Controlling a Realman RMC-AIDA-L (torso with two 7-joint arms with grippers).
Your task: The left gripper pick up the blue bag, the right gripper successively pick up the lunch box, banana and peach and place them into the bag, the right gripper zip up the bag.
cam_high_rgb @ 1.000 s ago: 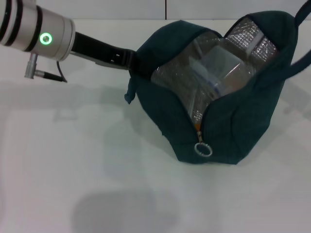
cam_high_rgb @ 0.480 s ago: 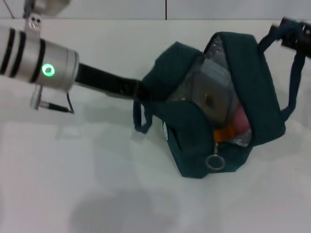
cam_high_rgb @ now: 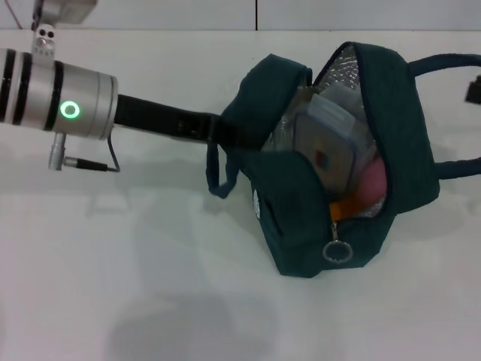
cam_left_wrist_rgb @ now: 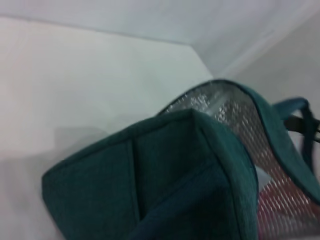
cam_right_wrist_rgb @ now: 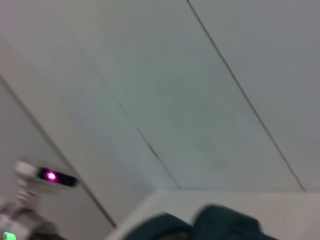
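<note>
The white desk (cam_high_rgb: 150, 286) carries the blue bag (cam_high_rgb: 301, 218), which lies right of centre with its mouth unzipped and silver lining showing. The left arm reaches in from the left, and the left pincer (cam_high_rgb: 218, 131) is clamped on the bag's left edge, beside a hanging strap. Inside the bag, the clear lunch box (cam_high_rgb: 331, 147) sits tilted, with the pink peach (cam_high_rgb: 370, 184) just beside it. The zip pull ring (cam_high_rgb: 337, 251) hangs at the bag's near end. At the right edge, a dark bit of the right pincer (cam_high_rgb: 473, 90) shows near the handle; whether it is open or closed I cannot tell.
</note>
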